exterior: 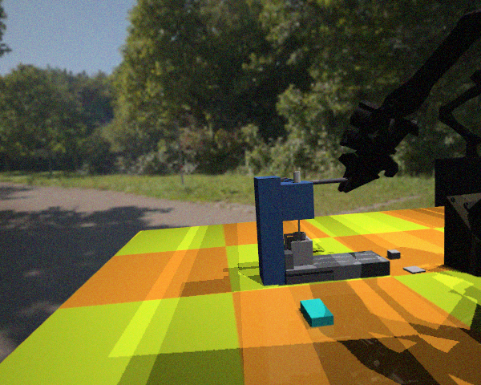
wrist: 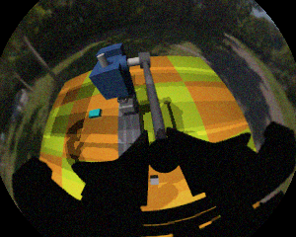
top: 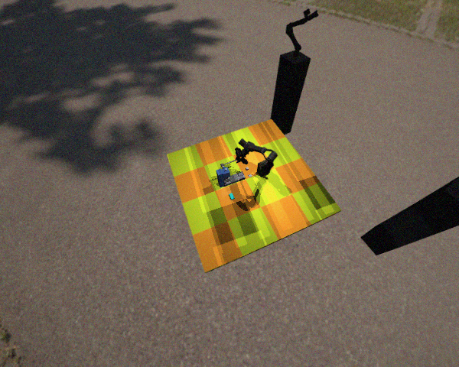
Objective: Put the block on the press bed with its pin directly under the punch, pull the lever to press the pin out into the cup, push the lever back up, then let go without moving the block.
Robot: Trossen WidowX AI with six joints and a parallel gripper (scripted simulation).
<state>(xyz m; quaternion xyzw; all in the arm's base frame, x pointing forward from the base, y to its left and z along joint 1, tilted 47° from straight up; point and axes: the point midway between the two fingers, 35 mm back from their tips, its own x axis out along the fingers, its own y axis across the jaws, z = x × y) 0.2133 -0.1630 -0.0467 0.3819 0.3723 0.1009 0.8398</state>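
No readable text, label, brand, number or sign shows in the top, exterior or wrist view. In the exterior view, a pale triangular patch (exterior: 466, 203) with small dark marks sits on the black block at the right edge of the frame; no letters or digits can be made out on it.
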